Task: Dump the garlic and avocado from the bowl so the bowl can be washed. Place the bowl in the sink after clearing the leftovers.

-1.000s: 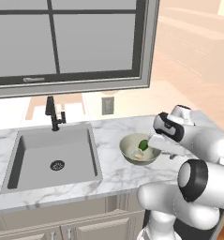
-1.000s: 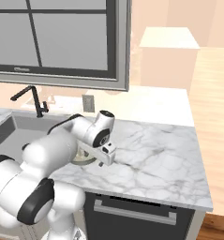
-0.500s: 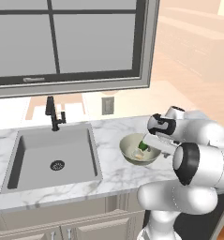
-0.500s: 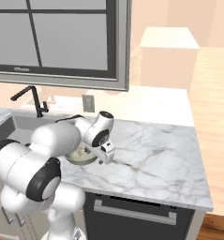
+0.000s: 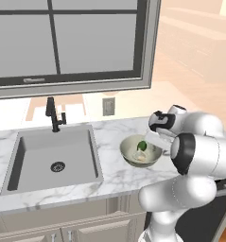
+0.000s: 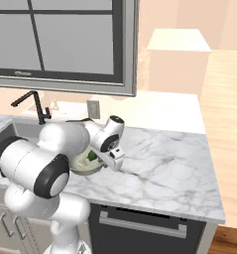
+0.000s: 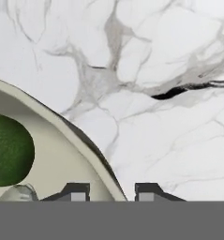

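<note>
Bowl [image 5: 140, 152] beside sink [image 5: 53, 156], faucet [image 5: 54, 114] behind.

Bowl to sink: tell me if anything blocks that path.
Nothing visible does. The bowl sits on the marble counter just right of the sink, with bare marble between them. The avocado is in the bowl, and the end effector straddles its rim.

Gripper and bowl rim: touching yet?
Cannot tell. In the hand view the bowl rim runs down between the two fingertips, one inside and one outside, but where they would meet is cut off by the frame's bottom.
</note>
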You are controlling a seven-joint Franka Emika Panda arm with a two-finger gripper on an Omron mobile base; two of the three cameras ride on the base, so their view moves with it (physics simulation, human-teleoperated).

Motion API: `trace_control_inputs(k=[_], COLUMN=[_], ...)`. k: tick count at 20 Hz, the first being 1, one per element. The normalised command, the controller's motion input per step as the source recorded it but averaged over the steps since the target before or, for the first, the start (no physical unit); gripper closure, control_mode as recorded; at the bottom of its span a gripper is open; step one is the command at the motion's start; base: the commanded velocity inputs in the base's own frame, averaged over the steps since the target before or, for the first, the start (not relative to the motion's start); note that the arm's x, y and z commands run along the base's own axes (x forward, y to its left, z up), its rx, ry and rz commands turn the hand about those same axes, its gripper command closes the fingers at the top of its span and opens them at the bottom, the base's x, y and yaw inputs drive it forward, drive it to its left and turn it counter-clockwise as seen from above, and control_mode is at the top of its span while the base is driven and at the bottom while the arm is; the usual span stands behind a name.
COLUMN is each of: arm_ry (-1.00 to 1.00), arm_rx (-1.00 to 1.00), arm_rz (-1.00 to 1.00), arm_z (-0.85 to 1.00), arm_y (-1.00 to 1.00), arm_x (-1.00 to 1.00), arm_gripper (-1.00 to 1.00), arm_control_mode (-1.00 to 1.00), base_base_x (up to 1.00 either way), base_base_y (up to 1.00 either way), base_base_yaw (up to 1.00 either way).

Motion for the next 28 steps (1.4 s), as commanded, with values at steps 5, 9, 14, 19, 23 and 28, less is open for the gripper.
trace_control_inputs(k=[5,9,14,19,23,28], arm_ry=[-0.07,-0.18,-0.16,-0.17,-0.17,-0.08], arm_rx=[0.01,0.05,0.02,0.00,0.00,-0.02], arm_rz=[0.00,0.00,0.00,0.00,0.00,0.00], arm_z=[0.06,0.39,0.41,0.38,0.39,0.38], arm_y=[0.06,0.68,0.99,1.00,1.00,1.00], arm_x=[-0.07,-0.16,-0.02,0.00,0.00,0.04], arm_gripper=[1.00,1.00,1.00,1.00,1.00,1.00], arm_control_mode=[-1.00,-1.00,-1.00,-1.00,-1.00,-1.00], base_base_x=[0.00,0.00,0.00,0.00,0.00,0.00], base_base_y=[0.00,0.00,0.00,0.00,0.00,0.00], base_base_yaw=[0.00,0.00,0.00,0.00,0.00,0.00])
